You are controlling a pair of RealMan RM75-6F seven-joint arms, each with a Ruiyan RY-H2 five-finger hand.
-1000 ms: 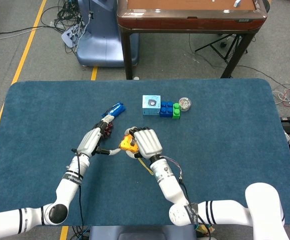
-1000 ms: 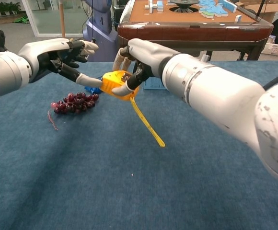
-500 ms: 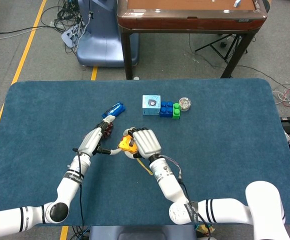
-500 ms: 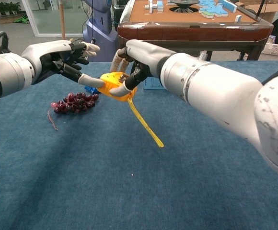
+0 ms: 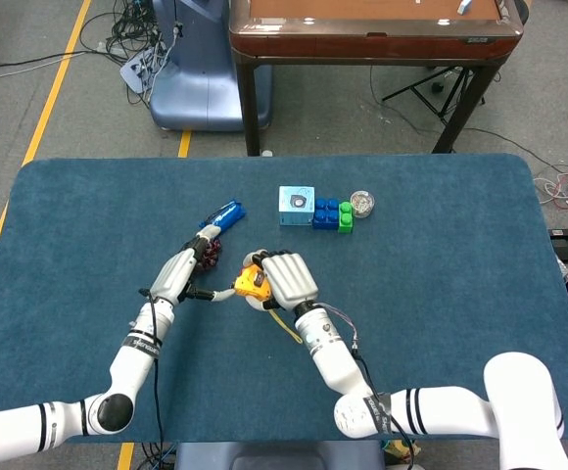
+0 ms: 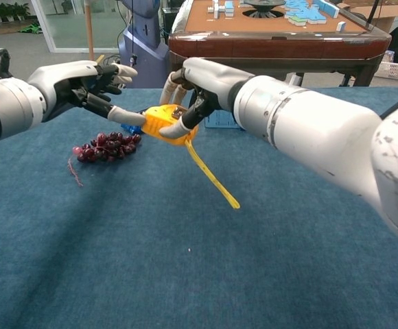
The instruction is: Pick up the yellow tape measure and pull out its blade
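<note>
My right hand [image 5: 286,279] [image 6: 197,88] grips the yellow tape measure [image 5: 251,284] [image 6: 163,123] and holds it above the blue table. A yellow strip [image 6: 213,176] [image 5: 286,325] hangs from the case, slanting down to the right. My left hand [image 5: 186,272] [image 6: 89,82] is just left of the case with fingers spread, and one finger [image 6: 125,116] reaches to the case's left side. Whether it touches the case I cannot tell.
A bunch of dark grapes [image 6: 106,145] lies on the table [image 5: 441,255] under the left hand. A blue object [image 5: 221,214], a light-blue box [image 5: 296,205], blue and green blocks [image 5: 332,214] and a small round container [image 5: 361,203] sit farther back. A wooden table [image 5: 362,29] stands beyond.
Both hands and the tape measure have shifted only slightly; the hanging strip's tip has swung a little to the right. The grip is the same.
</note>
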